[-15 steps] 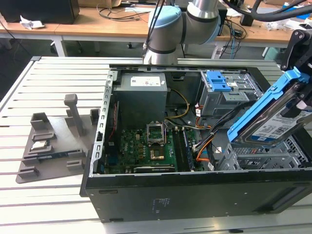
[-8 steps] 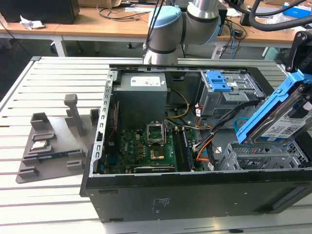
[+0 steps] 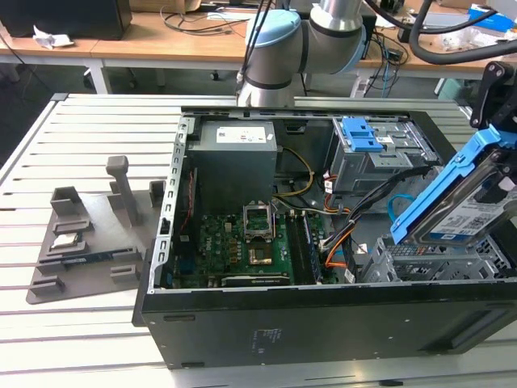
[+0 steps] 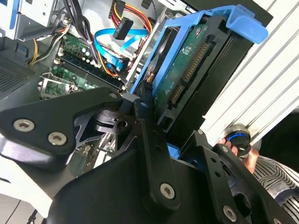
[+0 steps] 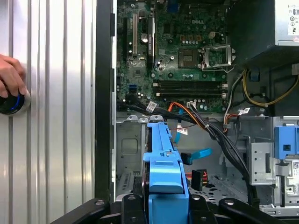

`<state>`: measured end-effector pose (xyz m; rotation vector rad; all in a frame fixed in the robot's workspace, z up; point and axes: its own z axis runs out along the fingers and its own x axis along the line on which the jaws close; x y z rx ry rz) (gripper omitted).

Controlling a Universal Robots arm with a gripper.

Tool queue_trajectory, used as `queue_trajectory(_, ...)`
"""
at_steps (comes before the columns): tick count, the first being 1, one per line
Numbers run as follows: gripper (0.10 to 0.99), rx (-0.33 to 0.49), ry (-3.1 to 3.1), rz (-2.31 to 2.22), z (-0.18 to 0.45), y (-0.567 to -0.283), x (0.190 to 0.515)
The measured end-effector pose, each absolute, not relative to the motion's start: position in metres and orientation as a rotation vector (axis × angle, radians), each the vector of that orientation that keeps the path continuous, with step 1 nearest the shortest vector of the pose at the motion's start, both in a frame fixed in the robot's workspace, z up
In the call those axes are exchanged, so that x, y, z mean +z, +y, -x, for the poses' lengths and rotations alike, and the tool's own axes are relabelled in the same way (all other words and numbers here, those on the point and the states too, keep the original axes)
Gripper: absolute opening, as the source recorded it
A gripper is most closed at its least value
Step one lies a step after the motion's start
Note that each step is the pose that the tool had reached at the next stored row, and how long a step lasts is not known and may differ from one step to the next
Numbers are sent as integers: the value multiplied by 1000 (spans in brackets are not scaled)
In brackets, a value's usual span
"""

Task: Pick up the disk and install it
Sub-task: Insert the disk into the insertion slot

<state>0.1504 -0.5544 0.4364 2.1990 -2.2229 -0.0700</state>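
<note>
Our hand [image 4: 154, 116] grips the disk [image 3: 460, 202], tilted (blue rails up), above the open case [image 3: 266, 323].

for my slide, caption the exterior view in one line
Gripper holds the silver hard drive in blue plastic rails, tilted, above the grey drive bay of the open black computer case.

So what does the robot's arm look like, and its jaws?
The arm is made of shiny silver tubes with light blue caps on grey joints. The gripper is matte black, built from flat angular plates and thin bars with silver screws. Black hoses loop near it.
</note>
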Motion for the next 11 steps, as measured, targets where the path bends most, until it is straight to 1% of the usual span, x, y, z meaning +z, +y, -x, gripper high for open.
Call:
queue_trajectory(7, 361, -70, -2230, -2192, -151, -554, 428)
queue_trajectory(11, 361, -70, -2232, -2190, -151, -554, 415)
